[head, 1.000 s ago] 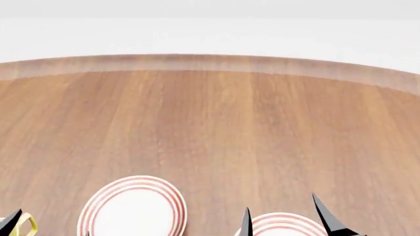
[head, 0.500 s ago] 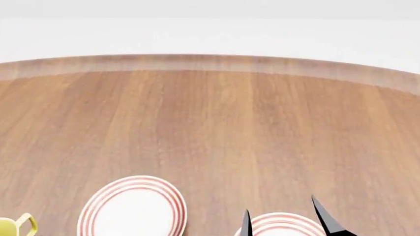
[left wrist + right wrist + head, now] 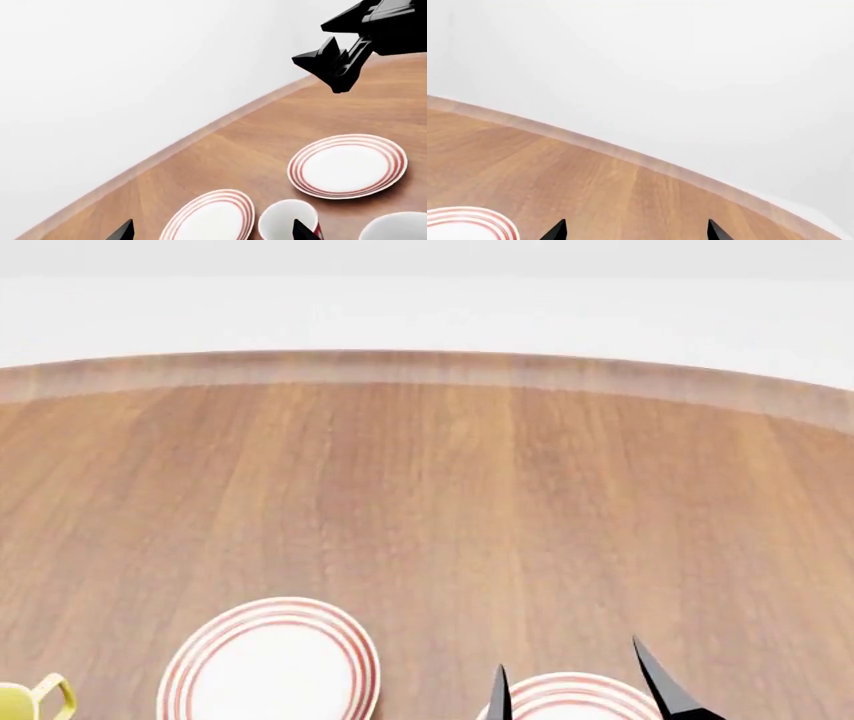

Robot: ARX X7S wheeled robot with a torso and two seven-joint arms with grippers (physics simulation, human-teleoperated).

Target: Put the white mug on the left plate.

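The left plate [image 3: 274,662], white with red rings, lies at the front left of the wooden table and also shows in the left wrist view [image 3: 210,219]. My left gripper [image 3: 213,233] is open and empty short of it, and is out of the head view. A large plain white rim [image 3: 398,227] at the left wrist view's edge looks like the white mug; the head view does not show it. My right gripper [image 3: 581,687] is open and empty over the right plate [image 3: 574,698]. It also shows in the left wrist view [image 3: 337,55] and its own view [image 3: 635,233].
A red mug with a white inside [image 3: 285,225] stands between the two plates' near sides, behind one left fingertip. The right plate also shows in the left wrist view [image 3: 347,166]. A yellow mug handle [image 3: 43,696] pokes in at the front left. The table's [image 3: 427,490] far edge curves across.
My left fingertip was beside the yellow handle one second ago and has left the head view. The right fingertips have sunk slightly. The plates have not moved.
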